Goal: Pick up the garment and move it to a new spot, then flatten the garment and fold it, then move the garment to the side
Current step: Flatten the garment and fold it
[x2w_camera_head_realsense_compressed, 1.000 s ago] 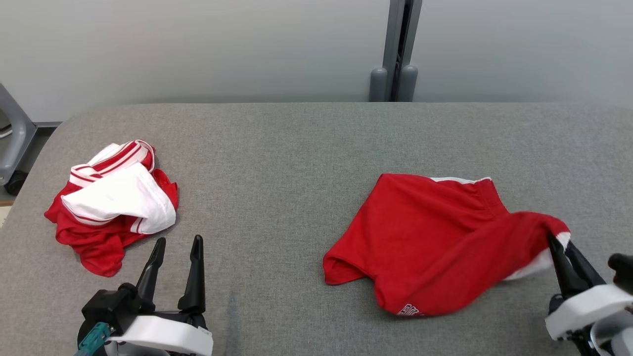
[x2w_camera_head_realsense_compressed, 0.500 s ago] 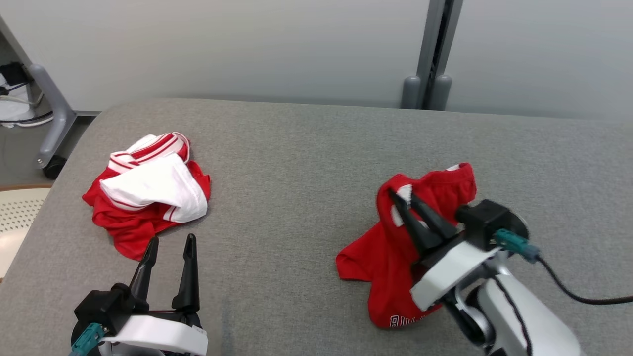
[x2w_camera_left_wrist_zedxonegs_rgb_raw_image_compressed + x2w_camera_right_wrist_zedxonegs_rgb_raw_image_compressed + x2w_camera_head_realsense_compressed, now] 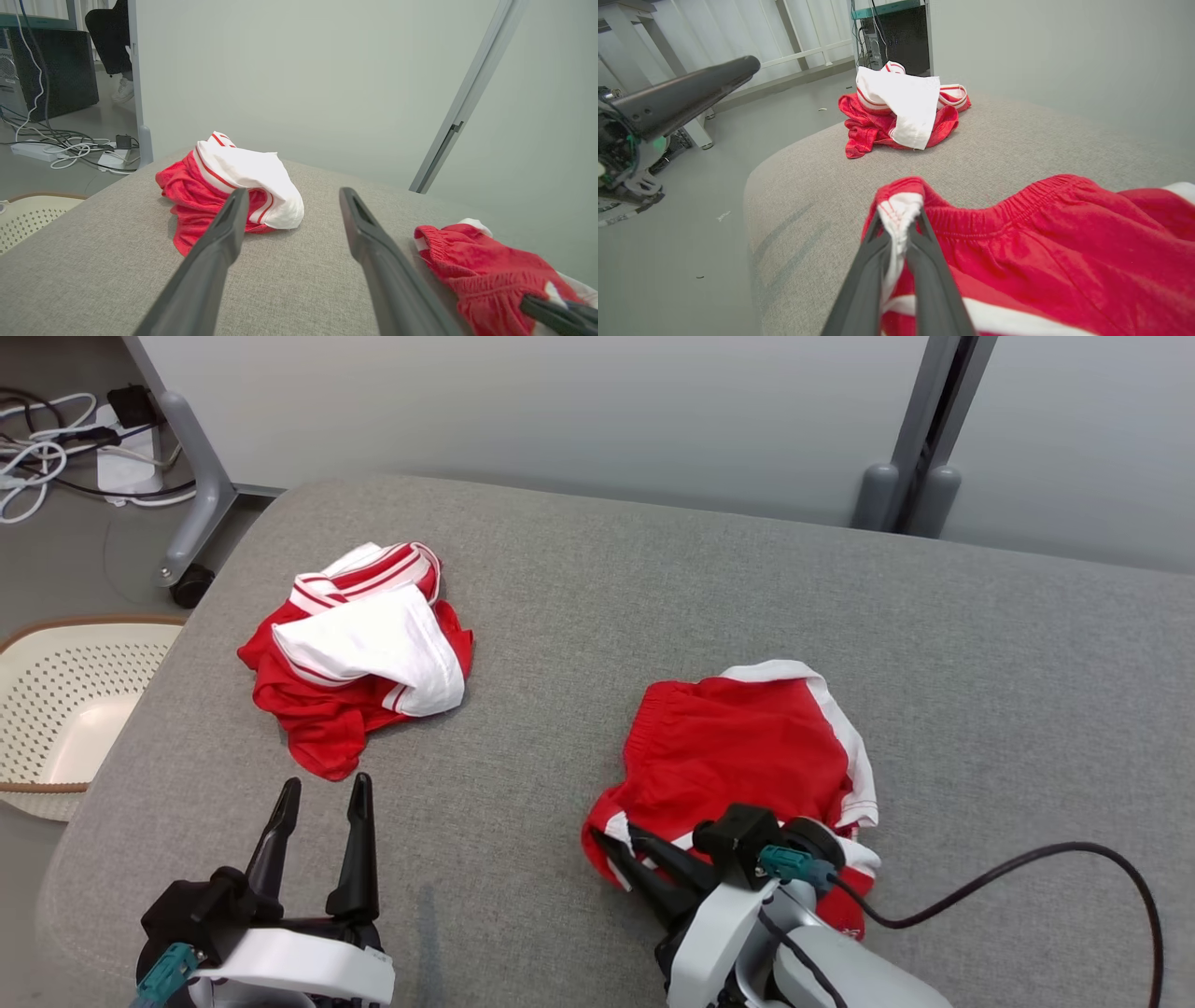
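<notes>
A second earlier the red garment (image 3: 738, 747) had lain spread on the grey counter (image 3: 597, 597), with the right pincer (image 3: 614, 833) gripping its corner far out to the right. Since then that corner had been carried back over the cloth, so the garment lay doubled over, right of the counter's middle, with a white stripe curving down its right edge. The head camera had also swung, bringing into view a perforated basket (image 3: 65, 700) on the floor at the left. The shift of the red-and-white heap (image 3: 364, 663) across the picture was therefore the camera's, not its own. The right arm reached in from the lower edge, its forearm low over the near part of the garment and its fingers pointing left and away. A black cable (image 3: 1027, 863) trailed from its wrist. Its jaws were pinched narrow on a bunched white-and-red hem at the garment's near-left corner. The left pincer (image 3: 325, 782) had stayed at the lower left, spread wide and holding nothing, its fingers pointing towards the heap but apart from it
</notes>
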Tool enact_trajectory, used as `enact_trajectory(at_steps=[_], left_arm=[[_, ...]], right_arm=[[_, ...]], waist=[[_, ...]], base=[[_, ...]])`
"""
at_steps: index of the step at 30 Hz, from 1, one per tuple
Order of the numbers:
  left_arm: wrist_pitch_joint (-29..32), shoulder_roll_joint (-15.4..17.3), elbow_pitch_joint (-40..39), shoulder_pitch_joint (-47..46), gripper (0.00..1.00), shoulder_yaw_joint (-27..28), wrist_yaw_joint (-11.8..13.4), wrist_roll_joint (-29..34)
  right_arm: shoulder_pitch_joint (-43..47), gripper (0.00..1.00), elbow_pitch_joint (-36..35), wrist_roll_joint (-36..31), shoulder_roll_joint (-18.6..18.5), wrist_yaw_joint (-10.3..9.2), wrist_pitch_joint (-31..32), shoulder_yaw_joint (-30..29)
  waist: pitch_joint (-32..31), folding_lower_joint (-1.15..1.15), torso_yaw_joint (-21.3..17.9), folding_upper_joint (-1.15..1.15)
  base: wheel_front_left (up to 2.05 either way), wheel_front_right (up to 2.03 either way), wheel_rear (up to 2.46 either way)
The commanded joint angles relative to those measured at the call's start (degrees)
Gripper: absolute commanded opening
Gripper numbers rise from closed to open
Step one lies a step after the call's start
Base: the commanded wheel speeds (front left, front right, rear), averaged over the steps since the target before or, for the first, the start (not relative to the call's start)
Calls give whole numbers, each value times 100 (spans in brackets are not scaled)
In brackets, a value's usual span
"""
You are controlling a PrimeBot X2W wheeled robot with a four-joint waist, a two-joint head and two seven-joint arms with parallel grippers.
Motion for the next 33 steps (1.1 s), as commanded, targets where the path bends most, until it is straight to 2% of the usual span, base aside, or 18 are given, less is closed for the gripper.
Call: enact_trajectory(at_steps=[1, 2, 4, 9, 14, 26, 33], left_arm=[[0, 18, -18, -87, 100, 6, 25, -19], [-1, 18, -15, -91, 100, 0, 26, -21], [0, 18, -16, -100, 100, -2, 44, -30], [0, 18, -24, -70, 100, 69, 56, 0], [0, 19, -39, -13, 100, 122, 51, 34], [0, 18, -49, 55, 100, 298, -25, 153], [-1, 20, -30, 38, 100, 345, -50, 190]], right_arm=[[-85, 0, 19, 130, -21, 1, -73, 112], [-113, 0, 49, 245, -17, 1, -82, 233], [-204, 100, 118, 417, -21, 1, -115, 395], [-363, 100, 267, 573, -23, 1, -149, 548], [-332, 100, 6, 401, -57, 1, -154, 133], [719, 100, -1367, -496, -774, 1, -151, -1908], [1793, 100, -1902, -803, -880, 1, -152, -3242]], waist=[[18, 0, 18, 0], [23, 0, 23, 0], [27, 0, 16, 0], [-19, 0, -142, 0], [-81, 0, -362, 0], [-208, 0, -900, 0], [-205, 0, -1199, 0]], base=[[0, 0, 0], [0, 0, 0], [0, 0, 0], [0, 0, 0], [0, 0, 0], [0, 0, 0], [0, 0, 0]])
